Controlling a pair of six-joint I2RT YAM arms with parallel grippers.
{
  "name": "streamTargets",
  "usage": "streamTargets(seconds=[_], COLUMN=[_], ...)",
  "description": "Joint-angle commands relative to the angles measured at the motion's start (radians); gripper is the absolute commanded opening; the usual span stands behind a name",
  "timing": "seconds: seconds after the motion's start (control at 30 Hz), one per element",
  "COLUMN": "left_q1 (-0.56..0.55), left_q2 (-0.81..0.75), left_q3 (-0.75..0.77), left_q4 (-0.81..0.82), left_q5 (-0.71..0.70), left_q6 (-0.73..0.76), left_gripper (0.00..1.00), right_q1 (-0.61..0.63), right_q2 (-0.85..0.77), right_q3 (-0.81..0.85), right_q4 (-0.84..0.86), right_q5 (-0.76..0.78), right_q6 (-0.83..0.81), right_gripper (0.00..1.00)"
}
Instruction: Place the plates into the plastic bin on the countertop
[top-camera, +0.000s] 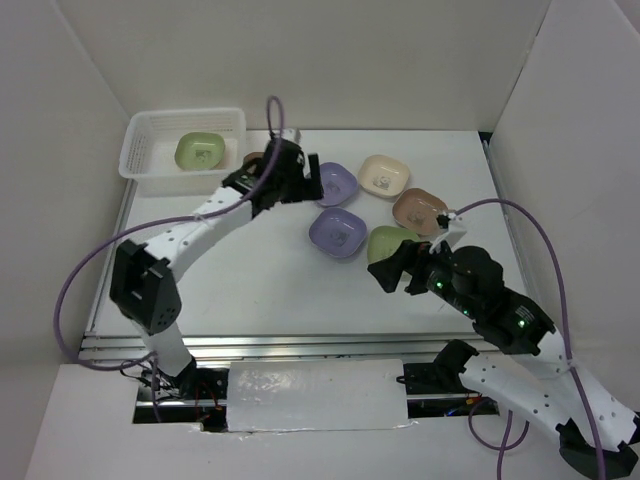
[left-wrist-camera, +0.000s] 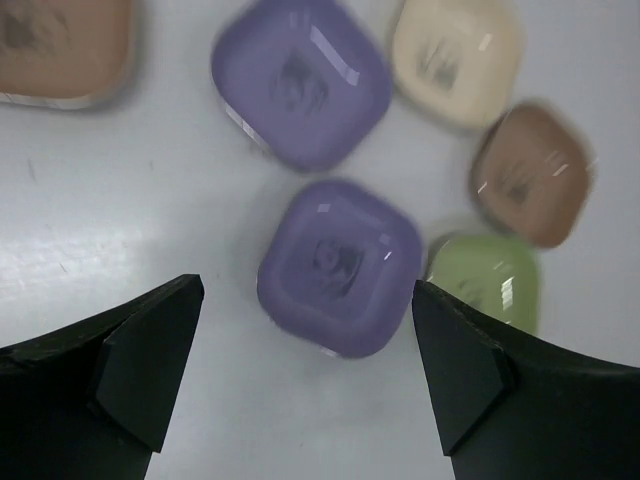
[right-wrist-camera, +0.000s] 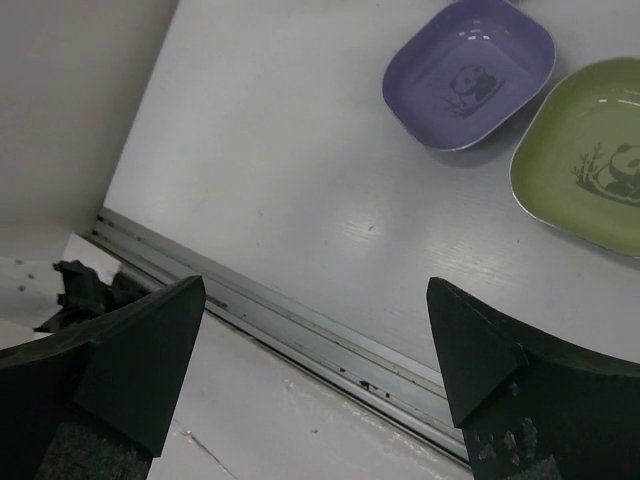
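Bin (top-camera: 165, 183) (green plate (top-camera: 200, 151) inside) hugs far-left countertop (top-camera: 260, 280) corner.

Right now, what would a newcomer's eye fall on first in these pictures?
A cluster of pastel rounded-square dishes right of centre on the white table, purple, cream, brown and green. Then the white lattice plastic bin in the far-left corner, one green dish inside, with the left hand open near the two purple dishes.

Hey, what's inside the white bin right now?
One green plate lies in the bin, towards its right side. The rest of the bin's floor looks bare. Anything beneath that plate would be covered, so I cannot tell if another lies under it.
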Motion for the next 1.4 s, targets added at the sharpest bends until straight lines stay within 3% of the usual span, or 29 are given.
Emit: streamTargets(seconds=[0.0,0.27,0.37,0.53,0.57,0.6,0.7,0.9,1.03,1.2,1.3,1.37], left_q1=[-0.081,-0.121,-0.115,-0.112,-0.114,-0.118,-0.144,-0.191,-0.108,0.137,0.353,0.427], left_q2=[0.100,0.313,0.379,0.455,0.456,0.449,0.326,0.023,-0.096,-0.107,-0.067,-0.035], left_q3=[-0.057,-0.036,-0.034,-0.053,-0.057,-0.065,-0.152,-0.234,-0.197,-0.079,-0.010,0.045], left_q4=[-0.042,-0.016,0.010,0.054,0.056,0.054,0.057,-0.080,-0.121,-0.125,-0.102,-0.059], left_q5=[-0.067,-0.144,-0.126,-0.102,-0.096,-0.099,-0.133,-0.251,-0.325,-0.227,-0.097,-0.025], left_q6=[0.082,0.101,0.105,0.090,0.087,0.079,0.052,-0.004,0.006,0.039,0.019,0.027], left_gripper=[0.99,0.99,0.94,0.63,0.42,0.30,0.02,0.00,0.00,0.00,0.00,0.00], right_q1=[-0.006,-0.003,-0.003,-0.003,-0.001,0.000,0.000,0.003,0.003,0.003,0.003,0.003], right_q2=[-0.071,-0.128,-0.139,-0.133,-0.131,-0.131,-0.128,-0.108,-0.067,-0.036,-0.022,-0.012], right_q3=[0.056,0.057,0.055,0.066,0.072,0.073,0.086,0.087,0.084,0.072,0.063,0.064], right_q4=[-0.032,-0.061,-0.061,-0.071,-0.071,-0.071,-0.077,-0.058,-0.014,0.017,0.031,0.031], right_q5=[0.033,-0.001,-0.004,-0.016,-0.022,-0.025,-0.022,-0.019,-0.036,-0.045,-0.036,-0.038], right_q6=[0.025,0.062,0.068,0.073,0.073,0.076,0.074,0.065,0.056,0.047,0.041,0.033], right_gripper=[1.00,1.00,1.00,1.00,1.00,1.00,1.00,1.00,1.00,1.00,1.00,1.00])
